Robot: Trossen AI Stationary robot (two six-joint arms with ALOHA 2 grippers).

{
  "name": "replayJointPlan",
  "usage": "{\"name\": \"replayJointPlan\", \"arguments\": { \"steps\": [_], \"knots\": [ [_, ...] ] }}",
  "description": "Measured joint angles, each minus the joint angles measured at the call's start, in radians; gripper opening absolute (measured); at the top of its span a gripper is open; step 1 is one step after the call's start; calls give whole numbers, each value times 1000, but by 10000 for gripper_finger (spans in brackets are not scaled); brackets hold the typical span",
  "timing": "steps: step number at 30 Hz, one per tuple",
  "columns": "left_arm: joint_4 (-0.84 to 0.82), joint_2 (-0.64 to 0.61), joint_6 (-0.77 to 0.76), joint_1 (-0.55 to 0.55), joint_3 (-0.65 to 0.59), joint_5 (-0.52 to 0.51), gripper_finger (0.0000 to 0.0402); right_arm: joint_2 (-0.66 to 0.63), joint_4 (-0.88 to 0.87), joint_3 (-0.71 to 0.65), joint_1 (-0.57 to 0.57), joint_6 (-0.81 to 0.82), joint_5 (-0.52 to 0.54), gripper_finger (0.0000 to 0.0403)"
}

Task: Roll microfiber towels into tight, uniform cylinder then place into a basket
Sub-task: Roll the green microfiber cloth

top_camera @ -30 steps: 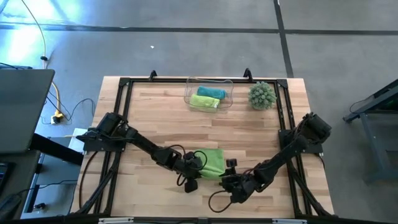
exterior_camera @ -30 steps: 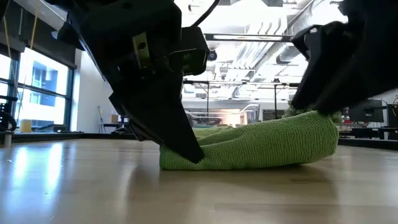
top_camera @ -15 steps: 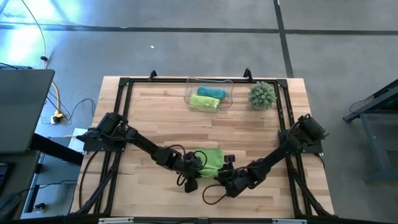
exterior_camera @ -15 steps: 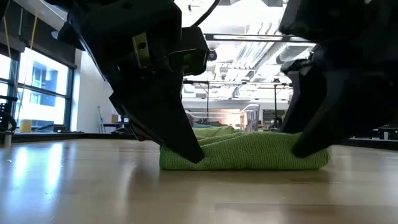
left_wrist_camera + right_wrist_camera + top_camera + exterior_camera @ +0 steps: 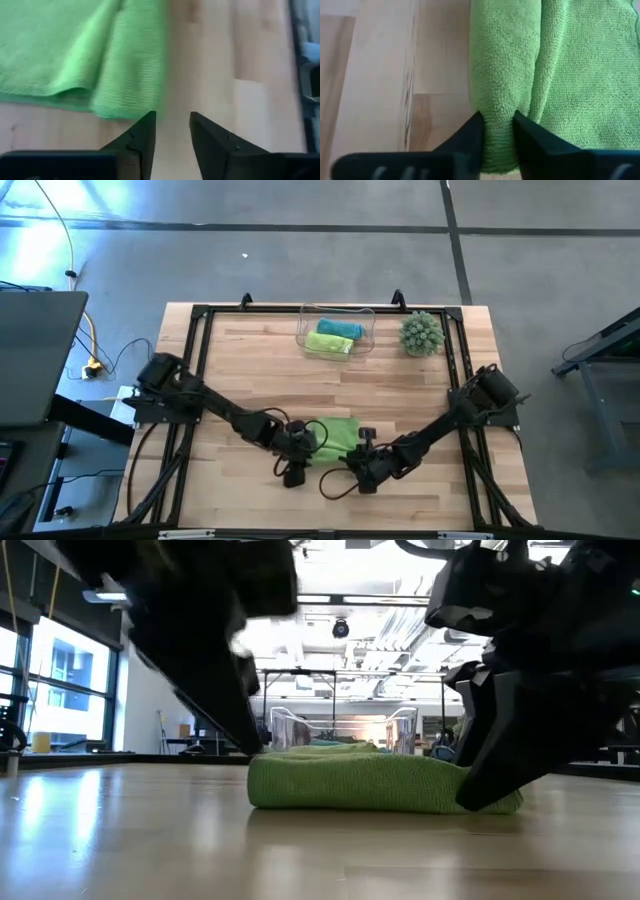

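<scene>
A lime green microfiber towel (image 5: 338, 434) lies partly rolled near the table's front edge, its rolled part (image 5: 504, 70) along its near side. My right gripper (image 5: 497, 116) is shut on the roll's right end; it also shows in the high view (image 5: 360, 452) and the low view (image 5: 492, 785). My left gripper (image 5: 172, 116) stands open just off the towel's left end (image 5: 120, 95), above the table, nothing between its fingers. The clear basket (image 5: 337, 330) at the far edge holds a teal towel (image 5: 340, 328) and a green towel (image 5: 330, 343), both rolled. My right gripper pinches the right end of the towel's rolled near edge (image 5: 498, 106) between its two fingers. The fingers slant down from the table's right and near side and lie along the roll. The towel rests on the table (image 5: 380, 785).
A round spiky green plant ball (image 5: 422, 333) stands at the far right, beside the basket. A black frame (image 5: 200, 320) runs round the table's edges. Bare wood (image 5: 260, 370) lies between the towel and the basket.
My left gripper has opened, let go of the towel's left end and risen. My right gripper has come down onto the towel and shut on its right end. That end, raised a second ago, now lies low on the table.
</scene>
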Motion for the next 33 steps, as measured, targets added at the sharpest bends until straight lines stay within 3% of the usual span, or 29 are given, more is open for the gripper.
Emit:
{"name": "replayJointPlan", "arguments": {
  "steps": [3,5,10,14,20,25,30,33],
  "knots": [
    [-11,-36,55,-35,2,-24,118,0,-1,0,-11,17,-30,29],
    [13,-49,114,-65,2,-97,121,-1,1,0,-25,24,-66,12],
    [46,-37,250,-145,4,-363,122,-3,20,1,-79,56,-209,13],
    [58,-19,292,-188,4,-490,123,-3,52,1,-128,69,-368,8],
    [122,43,292,-201,4,-444,142,3,113,-4,-168,26,-522,5],
    [150,106,292,-199,14,-422,163,4,113,-4,-196,51,-553,5],
    [147,124,375,-200,28,-513,172,4,125,-5,-207,54,-591,5],
    [147,131,374,-189,28,-503,172,4,132,-5,-207,54,-589,7]
  ]
}}
